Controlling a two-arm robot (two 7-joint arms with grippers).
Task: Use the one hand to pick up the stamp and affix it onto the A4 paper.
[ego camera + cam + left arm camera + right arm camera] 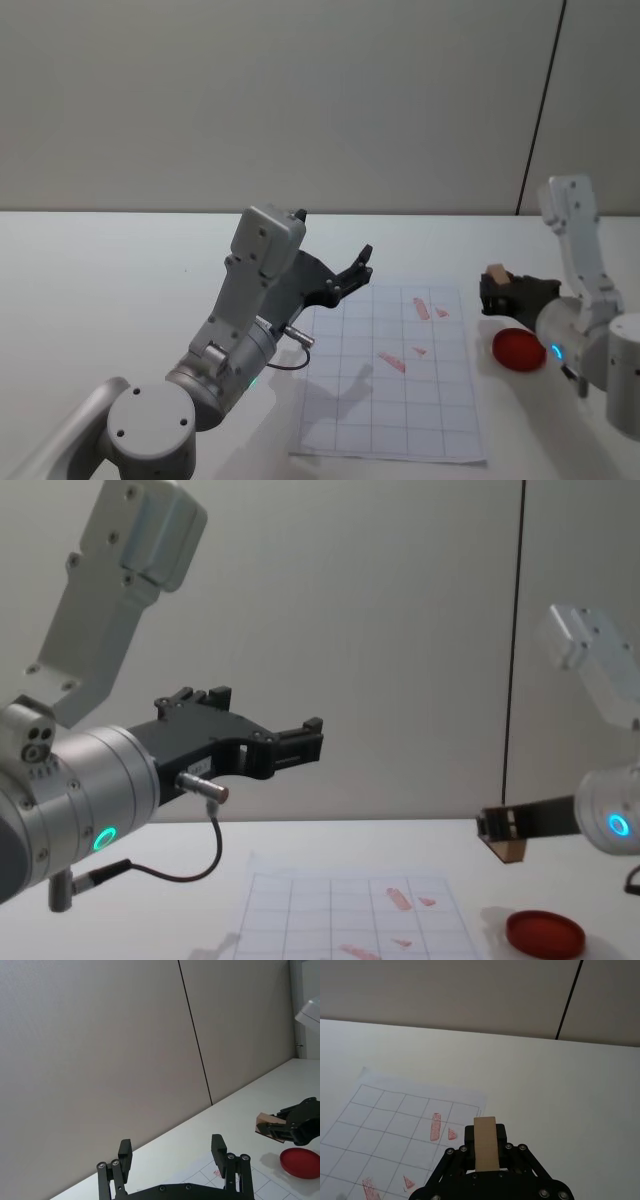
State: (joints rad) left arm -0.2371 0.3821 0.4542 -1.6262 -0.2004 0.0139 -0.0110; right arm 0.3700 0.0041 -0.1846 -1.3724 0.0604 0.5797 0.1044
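Right gripper (497,290) is clamped on the stamp (494,272), its 2 fingers pinching the block's sides so the block's end juts past the fingertips, probably so the printing face stays free to meet a surface. It is held in the air, clear of the table, just above and beside the red ink pad (519,350), which sits right under the wrist, likely placed there for easy inking. The A4 paper (395,410) lies flat next to the pad on the side toward the other arm, several grid cells already marked red, many blank, near enough for a short carry. Left gripper (352,272) hangs raised over the paper's far corner, fingers apart, holding nothing, apparently idle.
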